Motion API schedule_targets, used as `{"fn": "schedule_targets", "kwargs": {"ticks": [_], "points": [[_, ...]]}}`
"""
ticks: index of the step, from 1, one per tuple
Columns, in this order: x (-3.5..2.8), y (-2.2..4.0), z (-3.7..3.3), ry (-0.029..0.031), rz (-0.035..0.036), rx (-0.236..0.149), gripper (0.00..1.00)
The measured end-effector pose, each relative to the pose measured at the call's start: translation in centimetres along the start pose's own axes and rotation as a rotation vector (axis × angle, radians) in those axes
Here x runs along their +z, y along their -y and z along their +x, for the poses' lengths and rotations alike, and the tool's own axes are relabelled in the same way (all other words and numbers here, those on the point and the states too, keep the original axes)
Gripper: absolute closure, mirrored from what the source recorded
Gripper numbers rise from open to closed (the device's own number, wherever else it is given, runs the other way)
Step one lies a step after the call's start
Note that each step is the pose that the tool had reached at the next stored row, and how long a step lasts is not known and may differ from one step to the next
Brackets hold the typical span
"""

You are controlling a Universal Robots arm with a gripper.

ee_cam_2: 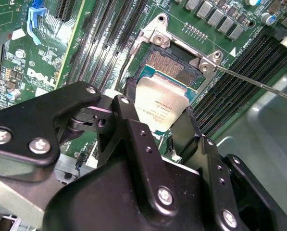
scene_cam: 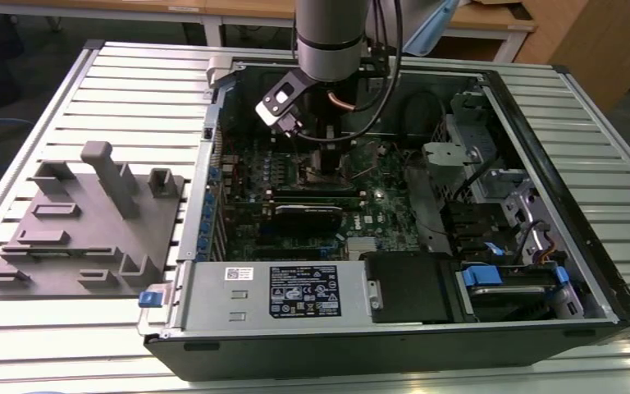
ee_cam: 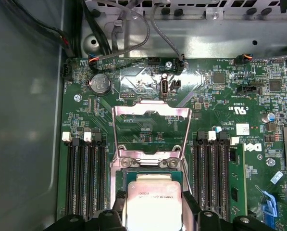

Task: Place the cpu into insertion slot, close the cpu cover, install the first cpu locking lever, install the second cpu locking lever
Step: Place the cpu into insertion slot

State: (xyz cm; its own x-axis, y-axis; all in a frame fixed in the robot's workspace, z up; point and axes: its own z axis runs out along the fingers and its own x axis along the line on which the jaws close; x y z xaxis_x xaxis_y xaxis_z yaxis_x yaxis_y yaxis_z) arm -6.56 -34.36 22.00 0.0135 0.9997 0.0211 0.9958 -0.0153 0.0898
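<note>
One cpu (ee_cam_2: 158, 107) in one pincer (ee_cam_2: 160, 121), over one insertion slot (ee_cam_2: 174, 68)

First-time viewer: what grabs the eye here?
The gripper holds the cpu over the insertion slot, seen in the second wrist view. In the first wrist view the cpu cover stands raised beyond it. The exterior view shows the arm reaching into an open computer case.

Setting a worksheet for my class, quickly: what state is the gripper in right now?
Gripper: shut on the cpu, holding it at the insertion slot; the cpu cover stands open.
</note>
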Motion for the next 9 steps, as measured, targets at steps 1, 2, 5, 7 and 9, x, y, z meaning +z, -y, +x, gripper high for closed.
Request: {"fn": "schedule_targets", "kwargs": {"ticks": [1, 2, 5, 7, 9], "points": [[0.01, 0.00, 0.00, -0.0002, -0.0001, 0.000, 0.46], [0.01, 0.00, 0.00, -0.0001, -0.0001, 0.000, 0.46], [0.06, 0.00, 0.00, -0.0005, -0.0003, 0.000, 0.46], [0.14, 0.01, 0.00, -0.0002, -0.0002, 0.000, 0.46], [0.17, 0.02, -0.01, 0.0001, 0.0000, 0.000, 0.46]]}}
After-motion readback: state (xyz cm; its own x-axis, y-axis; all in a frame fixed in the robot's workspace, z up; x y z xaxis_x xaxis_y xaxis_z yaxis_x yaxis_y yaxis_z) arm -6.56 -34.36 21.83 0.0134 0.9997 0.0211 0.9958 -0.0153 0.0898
